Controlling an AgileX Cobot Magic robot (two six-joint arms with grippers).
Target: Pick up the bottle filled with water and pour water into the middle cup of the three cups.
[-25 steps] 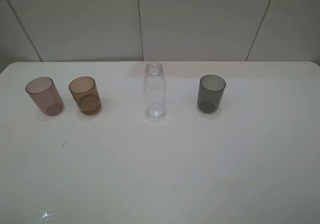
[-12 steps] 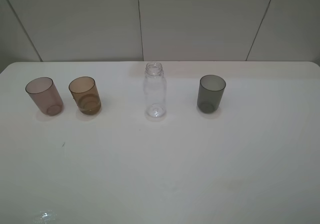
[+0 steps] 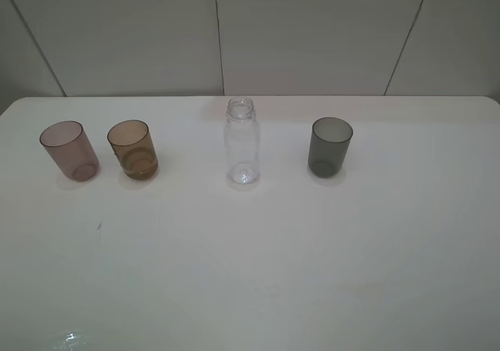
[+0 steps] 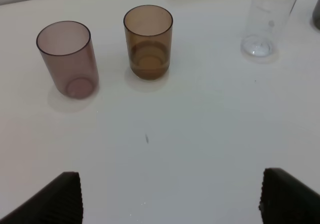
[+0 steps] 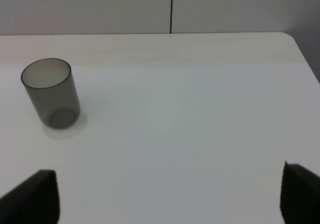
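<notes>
— Where is the bottle (image 3: pixel 242 142) seen?

— It is stood upright on the white surface (image 3: pixel 258 265), capless, and it is taken here as the landmark. The amber cup (image 3: pixel 133 149) is placed well to the left of it in the high view, and the pink cup (image 3: pixel 69 151) is set just beyond the amber one, farther from the bottle. The two are near each other but apart.

— And the grey cup (image 3: pixel 330 145)?

— It is found on the other side of the bottle, somewhat nearer to it than the amber cup is. All three cups are stood upright with the mouths open. A little amber-tinted depth is seen low in the amber cup, though whether liquid is held there cannot be told.

— Is anything gripped?

— Nothing is gripped. In the left wrist view the left hand (image 4: pixel 170 199) is shown with its two dark fingertips (image 4: pixel 52 201) spread wide apart, bare surface between them, well short of the amber cup and the bottle. In the right wrist view the right hand (image 5: pixel 170 199) is likewise held apart, only its finger tips (image 5: pixel 30 196) being caught at the picture's edges, with the grey cup ahead of it.

— Are the arms seen from above?

— Neither is caught in the high view.
</notes>
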